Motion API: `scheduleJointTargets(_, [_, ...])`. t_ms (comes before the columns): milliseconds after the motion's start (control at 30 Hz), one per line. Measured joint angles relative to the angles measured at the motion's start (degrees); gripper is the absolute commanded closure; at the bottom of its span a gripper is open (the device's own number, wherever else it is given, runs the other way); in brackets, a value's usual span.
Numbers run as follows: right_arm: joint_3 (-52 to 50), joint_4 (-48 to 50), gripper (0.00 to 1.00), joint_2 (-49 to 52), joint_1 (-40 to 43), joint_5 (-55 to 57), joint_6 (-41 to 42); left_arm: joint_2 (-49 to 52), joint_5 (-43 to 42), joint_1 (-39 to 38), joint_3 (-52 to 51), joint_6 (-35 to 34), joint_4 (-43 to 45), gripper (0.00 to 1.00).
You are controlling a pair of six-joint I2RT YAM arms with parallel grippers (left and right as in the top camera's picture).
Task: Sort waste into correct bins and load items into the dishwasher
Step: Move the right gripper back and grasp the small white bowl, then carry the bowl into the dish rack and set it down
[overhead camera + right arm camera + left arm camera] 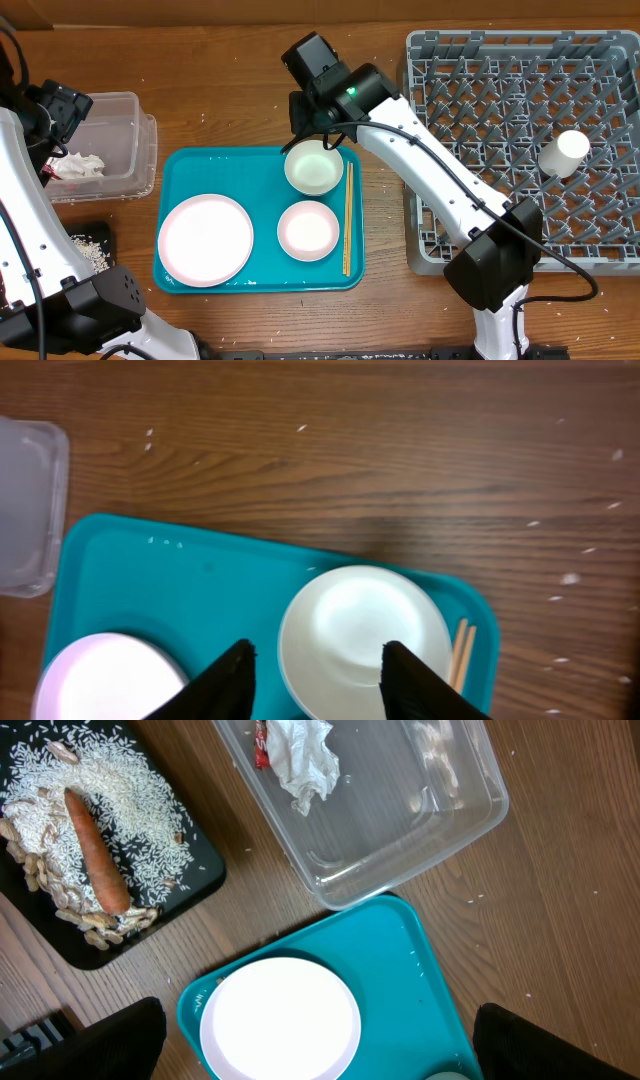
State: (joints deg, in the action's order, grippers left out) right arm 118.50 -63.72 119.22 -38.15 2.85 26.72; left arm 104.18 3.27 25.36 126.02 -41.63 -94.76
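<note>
Table; bowl partly behind right gripper

Wooden worktop: brown, visible grain throughout. Small white specks lie scattered over its bare areas, well apart.

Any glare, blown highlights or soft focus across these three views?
Overhead: sharp, evenly lit, and the plate is not washed out. Left wrist: same plate blown to featureless white; clear bin shows faint glints. Right wrist: bowl slightly blurred, right pincer close and soft-edged.
</note>
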Motion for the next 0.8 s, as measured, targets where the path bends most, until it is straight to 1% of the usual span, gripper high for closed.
scheduleJointTargets(100, [-1.16, 2.47, 0.5, 0.52, -1.05, -1.22, -0.66, 0.0, 0.0, 0.0, 0.0, -0.02, 0.0, 0.0])
scheduleJointTargets(233, [-3.87, 6.29, 0.5, 3.78, -4.37, -0.42, -1.29, 0.0, -0.02, 0.0, 0.0, -0.02, -0.02, 0.0])
scheduleJointTargets(433, [-5.35, 7.21, 0.5, 12.79, -8.5, 2.38, -1.53, 0.0, 0.0, 0.0, 0.0, 0.0, -0.02, 0.0])
scheduleJointTargets(533, [-5.73, 7.08, 0.5, 15.37, -9.05, 3.93, -1.51, 0.0, 0.0, 0.0, 0.0, -0.02, 0.0, 0.01])
scheduleJointTargets(567, [-5.81, 7.15, 0.53, 15.76, -9.05, 4.24, -1.53, 0.0, 0.0, 0.0, 0.0, -0.02, -0.02, 0.0])
scheduleJointTargets(600, [-5.81, 7.13, 0.59, 15.91, -9.05, 4.68, -1.49, 0.0, 0.0, 0.0, 0.0, -0.02, 0.0, 0.0])
scheduleJointTargets(667, [-5.81, 7.13, 0.78, 15.93, -9.05, 5.18, -1.7, 0.0, 0.0, 0.0, 0.0, -0.02, -0.02, 0.0])
scheduleJointTargets(733, [-5.81, 7.19, 0.92, 15.96, -9.05, 5.57, -1.33, 0.0, 0.0, 0.0, 0.0, -0.02, -0.02, 0.0])
scheduleJointTargets(767, [-5.81, 7.15, 0.96, 15.96, -9.05, 5.64, -1.18, 0.0, -0.02, 0.0, 0.0, -0.02, -0.02, 0.0])
scheduleJointTargets(800, [-5.81, 7.17, 0.96, 15.96, -9.05, 5.75, -1.09, 0.0, 0.0, 0.0, 0.0, -0.02, -0.02, 0.0])
